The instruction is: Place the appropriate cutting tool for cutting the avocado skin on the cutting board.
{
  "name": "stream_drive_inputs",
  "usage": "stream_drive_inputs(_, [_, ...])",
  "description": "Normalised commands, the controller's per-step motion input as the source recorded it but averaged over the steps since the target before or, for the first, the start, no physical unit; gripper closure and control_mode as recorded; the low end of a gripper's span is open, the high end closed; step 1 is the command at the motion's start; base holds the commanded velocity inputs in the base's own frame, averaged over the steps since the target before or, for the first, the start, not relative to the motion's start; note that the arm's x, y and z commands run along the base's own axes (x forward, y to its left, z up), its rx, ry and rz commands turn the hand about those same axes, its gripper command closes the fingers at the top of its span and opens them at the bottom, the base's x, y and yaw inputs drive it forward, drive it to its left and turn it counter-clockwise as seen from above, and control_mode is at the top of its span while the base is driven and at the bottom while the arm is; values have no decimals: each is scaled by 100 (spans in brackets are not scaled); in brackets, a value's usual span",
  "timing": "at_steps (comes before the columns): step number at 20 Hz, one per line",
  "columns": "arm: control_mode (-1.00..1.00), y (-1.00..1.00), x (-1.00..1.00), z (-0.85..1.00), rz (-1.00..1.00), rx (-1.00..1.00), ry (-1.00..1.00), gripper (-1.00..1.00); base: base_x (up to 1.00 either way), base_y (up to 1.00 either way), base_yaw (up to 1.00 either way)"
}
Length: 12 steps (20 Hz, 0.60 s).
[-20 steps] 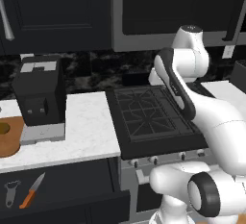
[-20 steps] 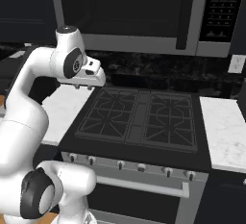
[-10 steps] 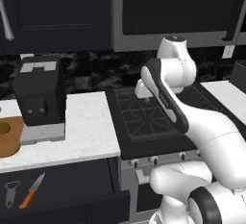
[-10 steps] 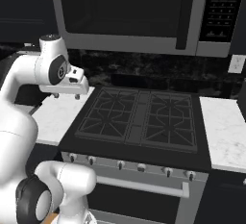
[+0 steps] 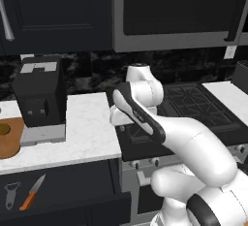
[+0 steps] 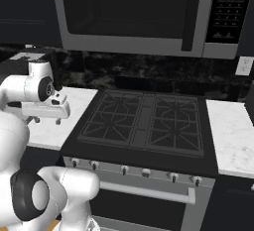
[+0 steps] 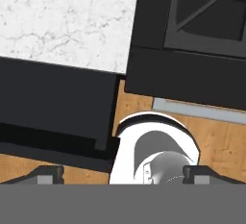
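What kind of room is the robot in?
It looks like a kitchen. There is a black stove with burner grates and knobs, a microwave hanging above it, and a white marble counter holding a wooden cutting board. A small orange-handled knife lies lower down.

My arm (image 5: 184, 137) is glossy white, built of thick rounded segments with a dark band running along one link. The joints show dark round caps, one ringed in black near my base (image 6: 31, 195). My hand (image 6: 45, 121) is a flat white block carrying two small dark fingertips (image 7: 48, 174).
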Motion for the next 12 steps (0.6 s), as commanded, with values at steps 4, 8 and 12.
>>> stream_drive_inputs(4, [-100, 63, -38, -70, -12, -5, -2, -100, 0, 0, 0])
stream_drive_inputs(8, [-100, 100, -51, -59, -20, 0, 0, -100, 0, 0, 0])
stream_drive_inputs(12, [-100, 91, -51, -49, -8, 0, 6, -100, 0, 0, 0])
